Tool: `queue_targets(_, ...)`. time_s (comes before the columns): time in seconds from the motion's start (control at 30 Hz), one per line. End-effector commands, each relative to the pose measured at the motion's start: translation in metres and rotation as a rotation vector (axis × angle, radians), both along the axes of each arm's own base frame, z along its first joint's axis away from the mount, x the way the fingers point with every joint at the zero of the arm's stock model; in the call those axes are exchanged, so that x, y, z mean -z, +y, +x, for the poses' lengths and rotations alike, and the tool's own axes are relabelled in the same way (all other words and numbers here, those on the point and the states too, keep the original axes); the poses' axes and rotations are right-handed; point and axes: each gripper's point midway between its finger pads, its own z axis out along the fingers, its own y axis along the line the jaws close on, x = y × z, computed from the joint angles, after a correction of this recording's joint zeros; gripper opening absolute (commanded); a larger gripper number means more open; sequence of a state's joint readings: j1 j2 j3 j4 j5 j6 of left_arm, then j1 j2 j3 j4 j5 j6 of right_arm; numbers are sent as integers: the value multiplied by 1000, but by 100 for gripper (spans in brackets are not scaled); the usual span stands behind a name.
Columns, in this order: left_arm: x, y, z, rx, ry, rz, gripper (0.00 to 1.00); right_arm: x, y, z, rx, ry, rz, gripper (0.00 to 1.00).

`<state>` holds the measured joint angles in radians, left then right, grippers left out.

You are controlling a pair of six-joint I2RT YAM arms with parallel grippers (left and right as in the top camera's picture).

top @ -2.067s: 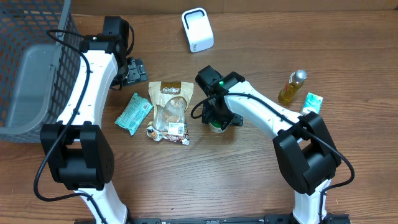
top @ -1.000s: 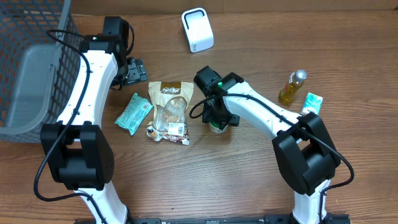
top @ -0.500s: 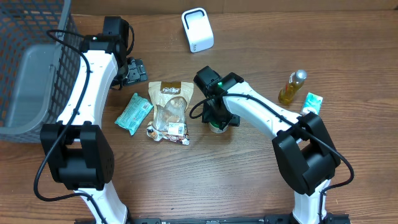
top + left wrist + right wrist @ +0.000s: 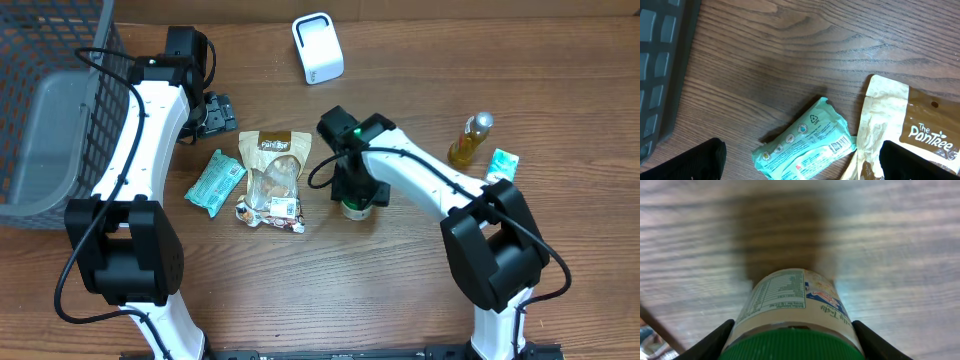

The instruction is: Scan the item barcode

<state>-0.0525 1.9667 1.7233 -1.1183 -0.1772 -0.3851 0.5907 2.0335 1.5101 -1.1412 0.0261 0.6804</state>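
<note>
As the right pincer (image 4: 792, 332) pinches the green-lidded jar (image 4: 790, 295), both have moved slightly since before; the left pincer (image 4: 805, 157) stands spread wide.

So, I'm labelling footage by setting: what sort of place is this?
Probably a mock shop checkout on a wooden table: a white scanner, a plastic basket, and packaged groceries like the snack pouch and jar.

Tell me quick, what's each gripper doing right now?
Left gripper: open, holding nothing.
Right gripper: closed on the green-lidded jar, one finger on each side of its lid.
</note>
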Motion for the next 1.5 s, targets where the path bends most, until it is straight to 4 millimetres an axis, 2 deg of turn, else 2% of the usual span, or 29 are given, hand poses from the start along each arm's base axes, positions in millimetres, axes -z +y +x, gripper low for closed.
queue_targets(0.0, -3, 2, 5, 13, -10, 16, 100, -12, 5, 8, 49, 43, 92, 49)
queue_targets(0.17, -3, 2, 5, 13, -10, 16, 100, -21, 9, -3, 104, 155, 198, 47)
queue_targets(0.2, -3, 2, 5, 13, -10, 16, 100, -23, 11, -5, 111, 173, 221, 40)
queue_targets(0.27, -3, 2, 5, 13, -10, 16, 100, -26, 15, -11, 125, 214, 264, 35)
queue_targets(0.7, -3, 2, 5, 13, -10, 16, 100, -51, 48, -42, 167, 423, 483, 35)
queue_targets(1.03, -3, 2, 5, 13, -10, 16, 100, -67, 52, -65, 213, 557, 522, 34)
queue_targets(1.47, -3, 2, 5, 13, -10, 16, 100, -89, 69, -74, 252, 664, 652, 34)
